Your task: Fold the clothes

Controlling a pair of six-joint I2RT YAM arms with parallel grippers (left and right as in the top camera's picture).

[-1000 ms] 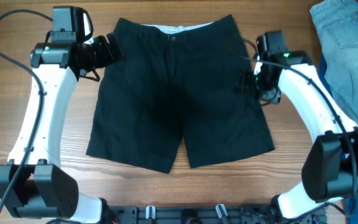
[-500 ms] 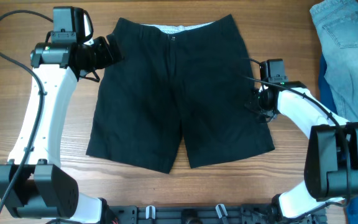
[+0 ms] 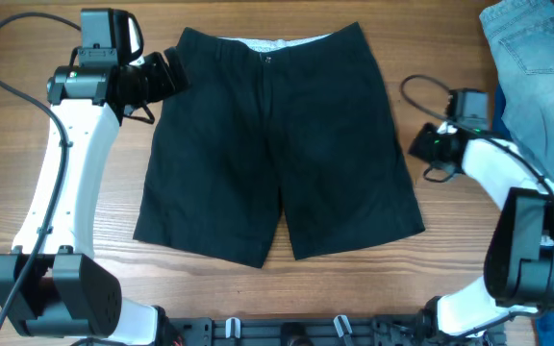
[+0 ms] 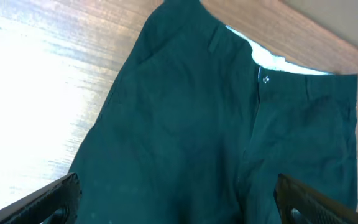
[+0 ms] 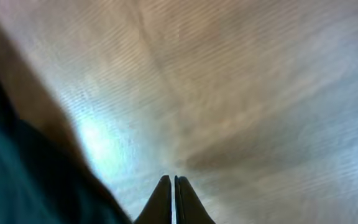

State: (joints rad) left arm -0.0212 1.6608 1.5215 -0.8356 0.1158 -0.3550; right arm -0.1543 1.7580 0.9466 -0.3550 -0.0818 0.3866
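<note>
The black shorts (image 3: pixel 277 144) lie flat and unfolded on the wood-grain surface (image 3: pixel 354 298). The waistband is at the far side with pale lining showing, and both legs are spread toward the near side.

The left hand (image 3: pixel 169 77) is over the shorts' left waistband corner. Its fingers (image 4: pixel 51 200) are spread wide, released, with nothing between them; it does not touch the cloth.

The right hand (image 3: pixel 423 144) sits just beside the outer edge of the shorts' right leg, off the fabric. Its fingers (image 5: pixel 163 199) are pressed together, clenched on nothing.

Well to the right of the shorts lie light blue jeans (image 3: pixel 537 77), with a dark blue garment (image 3: pixel 501 111) at their edge. Glare brightens the bare wood left of the shorts. A dark rail (image 3: pixel 287 332) runs along the near side, beyond the leg hems.
</note>
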